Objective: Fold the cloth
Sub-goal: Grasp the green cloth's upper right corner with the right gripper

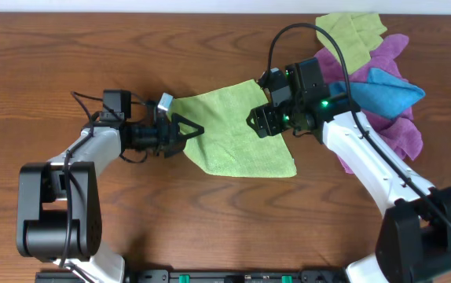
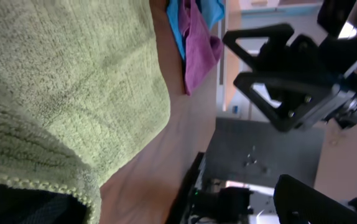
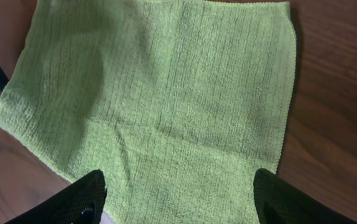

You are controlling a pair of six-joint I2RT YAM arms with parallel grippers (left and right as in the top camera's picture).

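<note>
1. Cloth (image 1: 237,130) is lying with its left end raised at the middle of the table (image 1: 210,224), between both tools.
2. Left tool (image 1: 196,130) is hovering spread at its left corner; right tool (image 1: 258,123) is hovering spread over its right edge.

Both arms reach in toward the middle of the surface (image 1: 68,63) from the near corners. The left arm (image 1: 92,149) stretches out low, wrist rolled onto its side, and the left tool (image 1: 194,130) points right with jaws spread wide. The right arm (image 1: 367,157) angles in from the right with the right tool (image 1: 261,122) tipped down, its fingers (image 3: 82,199) well apart too.
</note>
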